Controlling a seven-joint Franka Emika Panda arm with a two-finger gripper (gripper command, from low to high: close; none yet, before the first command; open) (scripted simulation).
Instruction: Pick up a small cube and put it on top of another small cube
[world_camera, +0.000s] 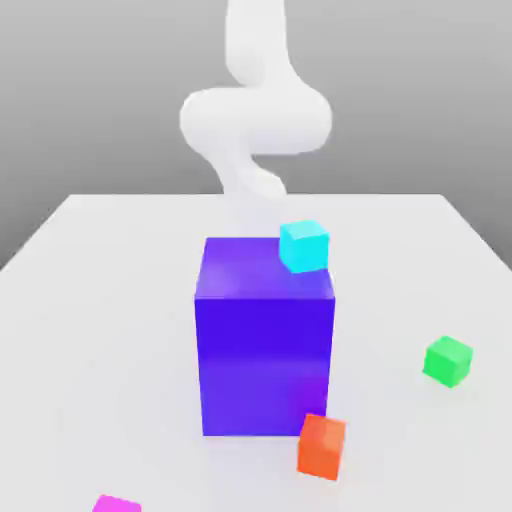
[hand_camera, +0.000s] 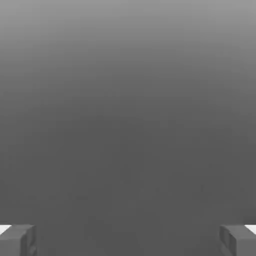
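The hand (hand_camera: 128, 240) stands wide with nothing between its fingers (hand_camera: 20, 240); in the hand view the two tips sit far apart at the edges over plain grey surface. That spread suits an approach not yet begun: nothing is gripped and no cube lies beneath it. In the exterior view the white arm (world_camera: 255, 120) rises at the far side of the tabletop (world_camera: 100, 300), behind the big block.

The small pink cube (world_camera: 118, 503), the one to be lifted, lies at the near edge of the tabletop toward the exterior view's left, partly cut off by the frame. It stands by itself, well apart from everything else, so a grasp from above should meet no neighbour. The small green cube (world_camera: 447, 361), where it is meant to end up, rests flat on the tabletop toward the exterior view's right, also standing free, with its top face bare to receive a load.

Between them stands the tall blue-purple block (world_camera: 264, 340) at the middle, and it will likely have to be skirted or cleared in any carry from pink to green. A cyan cube (world_camera: 304, 246) appears to sit on the block's far top corner, and an orange-red cube (world_camera: 322, 446) lies just beside the block's near lower corner; both are bystanders. The task looks wholly unstarted.
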